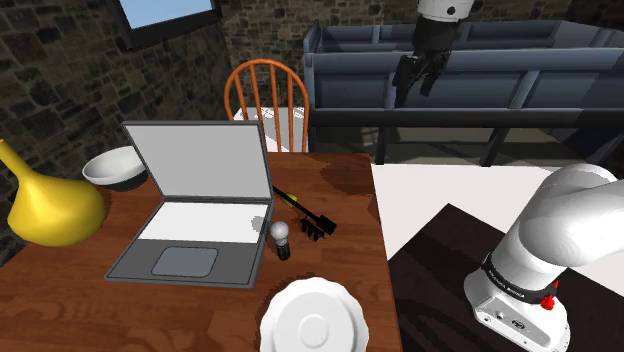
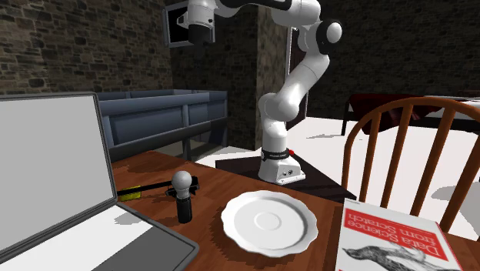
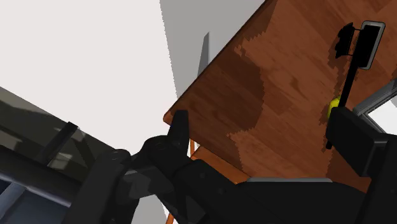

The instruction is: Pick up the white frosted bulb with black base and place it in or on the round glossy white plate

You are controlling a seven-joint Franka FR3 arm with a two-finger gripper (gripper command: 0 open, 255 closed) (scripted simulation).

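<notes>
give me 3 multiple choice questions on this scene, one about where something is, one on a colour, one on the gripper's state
1. Where is the bulb?
A) upright between the laptop and the plate
B) lying on the floor
C) on a shelf

2. What colour is the long-necked vase?
A) blue
B) red
C) yellow

3. The gripper is:
A) shut on the bulb
B) open, high above the table
C) shut, pressing the plate

Answers: 1 A, it stands on its black base there; 2 C, its whole body is yellow; 3 B, the fingers stand apart in the wrist view, clasping nothing.
</notes>
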